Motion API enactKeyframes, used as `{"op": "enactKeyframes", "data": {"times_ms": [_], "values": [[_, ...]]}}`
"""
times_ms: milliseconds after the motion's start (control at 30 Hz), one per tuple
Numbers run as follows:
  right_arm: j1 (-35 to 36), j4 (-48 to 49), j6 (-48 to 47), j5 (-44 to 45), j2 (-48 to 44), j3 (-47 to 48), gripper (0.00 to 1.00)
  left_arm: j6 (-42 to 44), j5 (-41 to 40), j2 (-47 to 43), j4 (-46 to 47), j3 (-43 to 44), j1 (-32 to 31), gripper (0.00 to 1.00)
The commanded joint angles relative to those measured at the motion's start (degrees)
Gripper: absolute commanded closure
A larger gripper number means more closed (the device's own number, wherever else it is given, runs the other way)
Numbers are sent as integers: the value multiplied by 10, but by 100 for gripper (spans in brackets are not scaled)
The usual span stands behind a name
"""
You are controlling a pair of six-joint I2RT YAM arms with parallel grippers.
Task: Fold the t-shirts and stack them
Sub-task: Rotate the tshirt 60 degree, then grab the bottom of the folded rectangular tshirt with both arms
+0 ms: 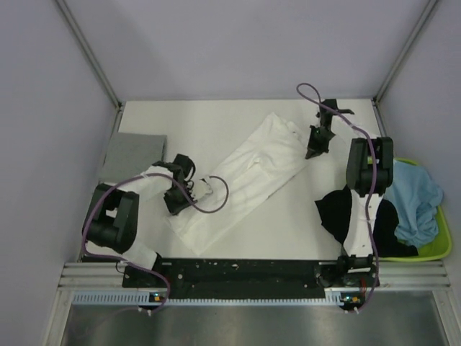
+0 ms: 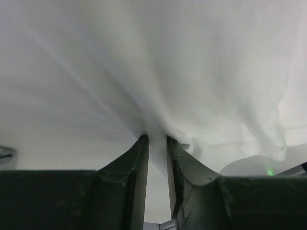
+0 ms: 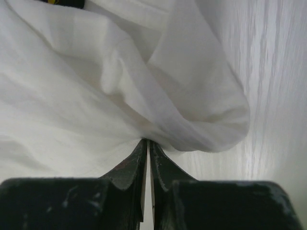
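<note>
Diagonal on the table: white t-shirt. Left end effector pinches bunched cloth at the near-left end. Right end effector is clamped thin on the far-right corner. Judged light, limp and sag-prone; hold at the hems.

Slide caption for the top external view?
Left gripper and right gripper pinch opposite ends of the white t-shirt; grey t-shirt left, lime-green tray right.

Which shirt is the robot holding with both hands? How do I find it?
Look at the middle of the table: a long white t-shirt lies slanted there, the left gripper and right gripper each pinching its edge. Its neighbours are darker: a grey shirt at the left edge, a black shirt and a blue shirt at the green tray.
</note>
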Motion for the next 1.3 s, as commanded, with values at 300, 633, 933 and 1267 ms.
{"op": "enactKeyframes", "data": {"times_ms": [300,633,933,1267], "values": [[-49,-59,-50,-20,257,459,85,20,193,-76,-127,8,-198,66],[13,127,-227,-144,-87,215,56,90,263,-140,-182,101,-107,48],[220,377,-550,-433,-483,-381,46,265,365,-170,-106,-7,-106,45],[543,315,-706,-251,-480,-507,43,279,318,-167,3,-90,-152,39]]}}
